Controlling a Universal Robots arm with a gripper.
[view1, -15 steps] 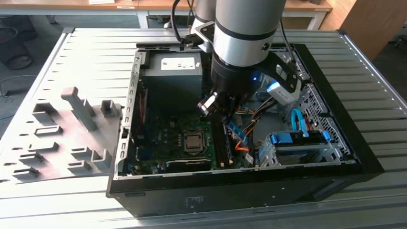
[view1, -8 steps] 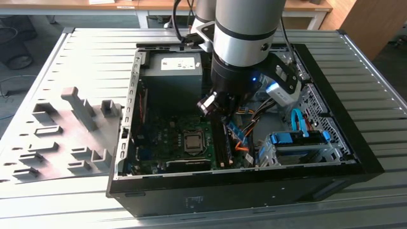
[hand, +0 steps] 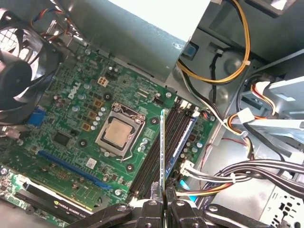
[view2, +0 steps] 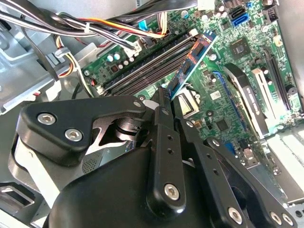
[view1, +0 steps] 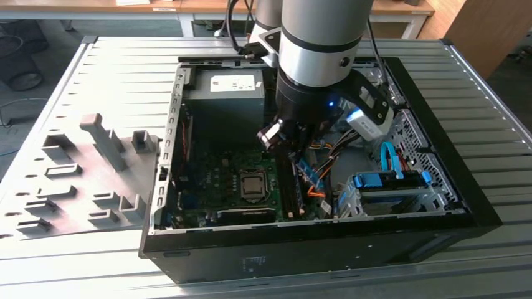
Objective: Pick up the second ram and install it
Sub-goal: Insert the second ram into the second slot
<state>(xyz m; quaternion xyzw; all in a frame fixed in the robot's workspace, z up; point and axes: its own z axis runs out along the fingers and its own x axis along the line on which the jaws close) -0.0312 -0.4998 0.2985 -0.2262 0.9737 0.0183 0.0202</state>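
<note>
One gripper (hand: 164, 198) clasps the second ram (hand: 163, 147); ram hangs above slots (hand: 151, 161).

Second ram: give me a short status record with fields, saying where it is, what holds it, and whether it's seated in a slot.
item: second ram
held by: gripper, shut on one end
position: above the memory slots of the motherboard, beside the processor socket
seated: no, it appears clear of the slots
enclosure: open computer case
</note>
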